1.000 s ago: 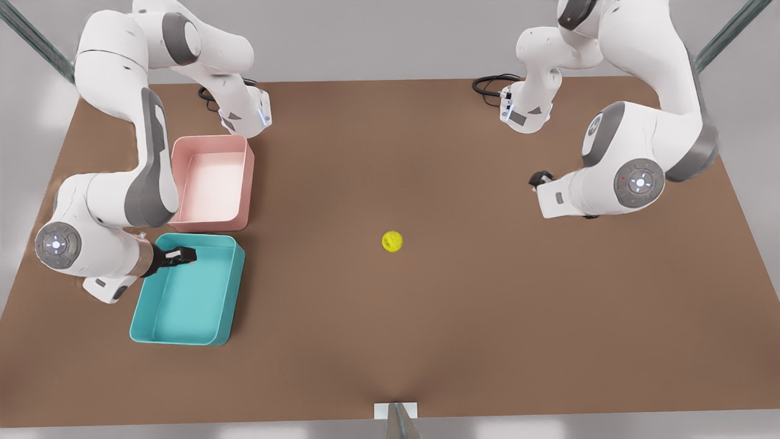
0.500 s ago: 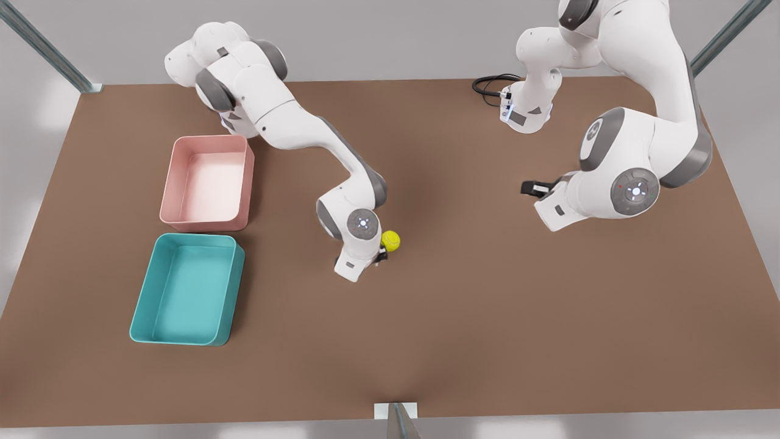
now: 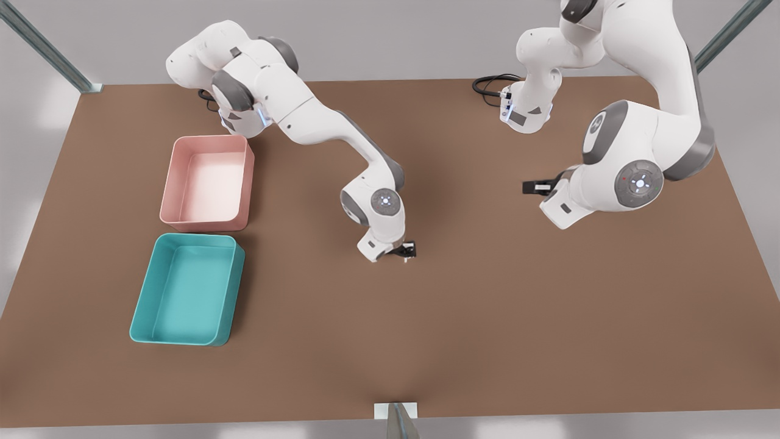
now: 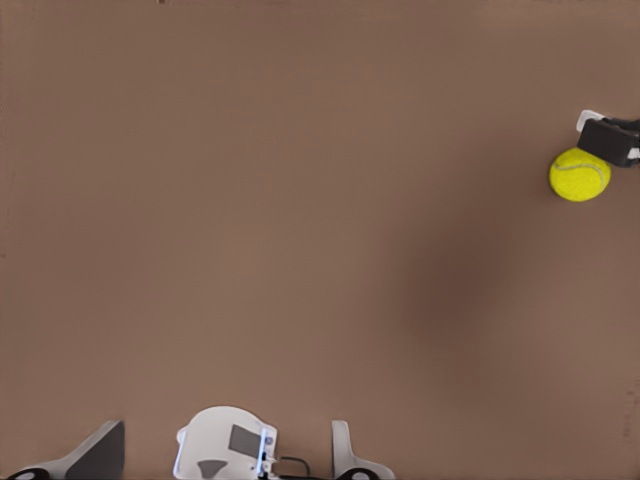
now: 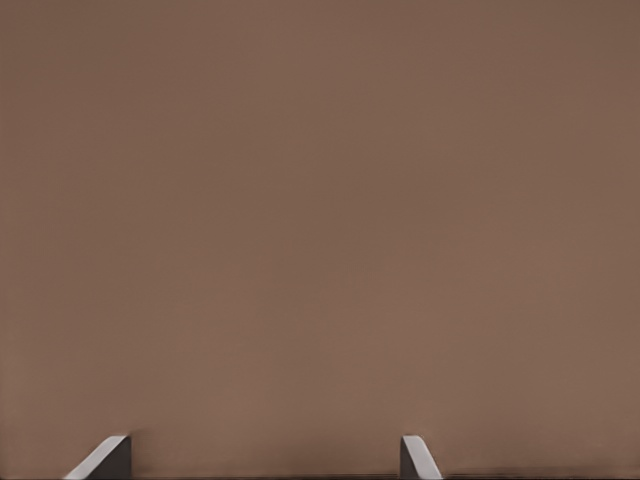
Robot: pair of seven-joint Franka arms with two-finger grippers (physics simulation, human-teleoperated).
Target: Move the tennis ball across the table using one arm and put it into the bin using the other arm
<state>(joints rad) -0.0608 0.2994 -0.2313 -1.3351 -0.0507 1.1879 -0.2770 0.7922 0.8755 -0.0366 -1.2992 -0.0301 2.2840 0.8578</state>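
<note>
Tennis ball (image 4: 579, 174) is on the bare brown bench (image 3: 487, 317). I see it from the left wrist camera, yellow-green with a pale seam. The right hand (image 3: 405, 250) is right at its edge. That hand's black tip overlaps the ball's outline in the left wrist view, but I cannot tell whether the two actually touch.

In the front view the right hand sits near the middle of the frame, low over the bench. Its arm reaches in from the base at the upper left. From its own wrist camera I see two grey fingertips (image 5: 108, 458) set wide apart with only bench surface between them. So the right hand is open and grips nothing.

The left hand (image 3: 535, 186) is in the right half of the front view, well apart from the ball. It points toward the middle of the frame, and this arm waits. Its fingertips (image 4: 100, 452) also stand wide apart in its wrist view, so it is open and empty.

The teal bin (image 3: 236, 286) lies at the lower left of the front view, well apart from both hands, and I see nothing inside it. A pink tray (image 3: 248, 183) sits just above it in the frame, with a narrow gap between the two.
</note>
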